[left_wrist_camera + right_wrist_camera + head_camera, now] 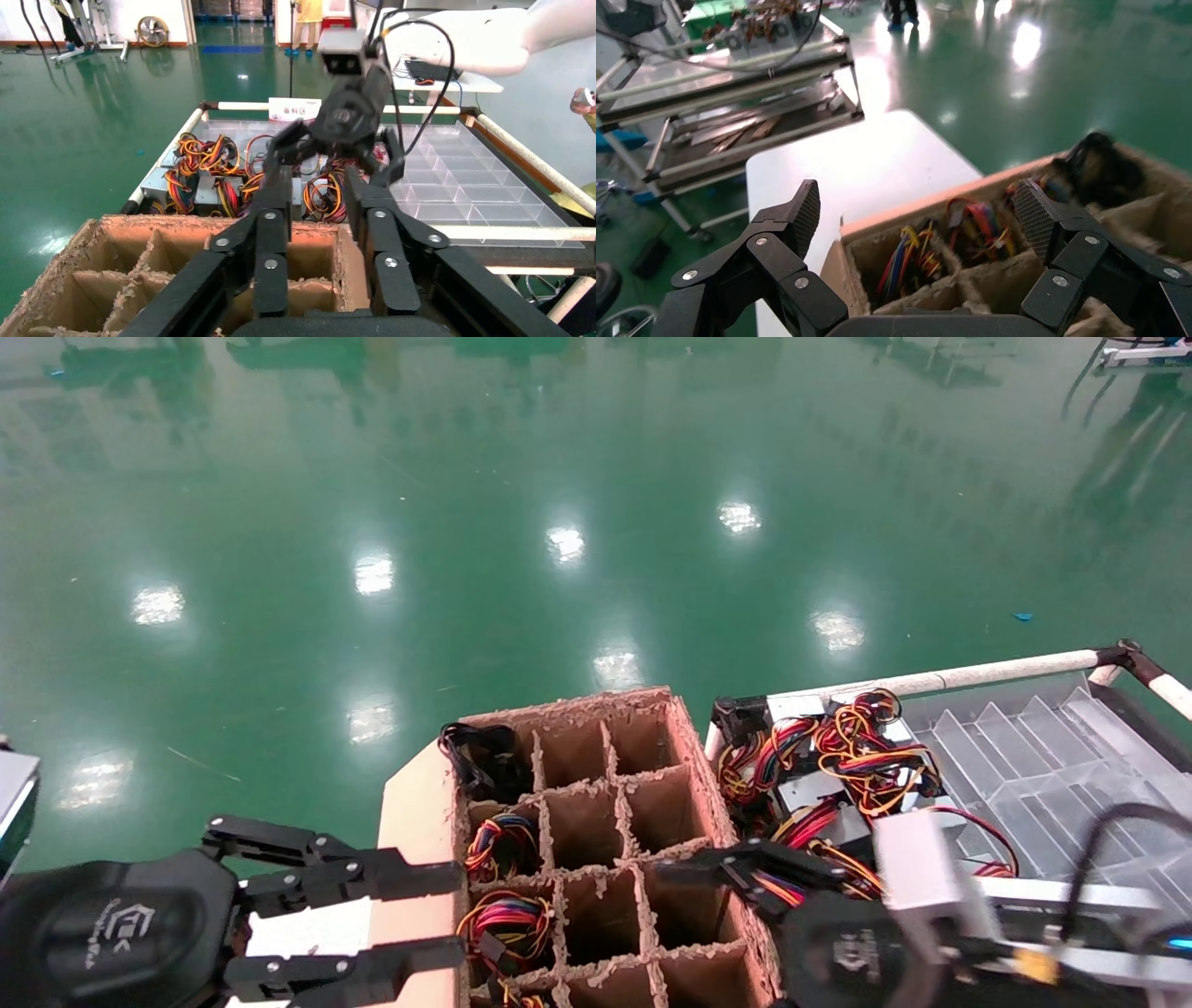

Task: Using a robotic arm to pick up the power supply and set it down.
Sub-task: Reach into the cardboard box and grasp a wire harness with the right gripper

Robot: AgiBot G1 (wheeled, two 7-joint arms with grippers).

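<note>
Several power supplies point(808, 792), silver boxes with red, yellow and black wire bundles, lie in the rack on the right and show again in the left wrist view point(211, 175). More wire bundles point(912, 256) fill the left cells of the brown cardboard divider box point(596, 859). My right gripper point(708, 882) hovers open over the box's right side, nothing between its fingers point(804, 210). Its arm point(351, 112) looks blurred. My left gripper point(456, 915) is open and empty at the box's left wall; from its own wrist point(318, 182) it faces across the box toward the rack.
A clear plastic divider tray point(1043, 756) lies in the rack behind a white tube rail point(987, 670). The box stands on a white table point(863, 161). A black cable bundle point(480, 756) sits in the box's far left cell. Green floor lies beyond.
</note>
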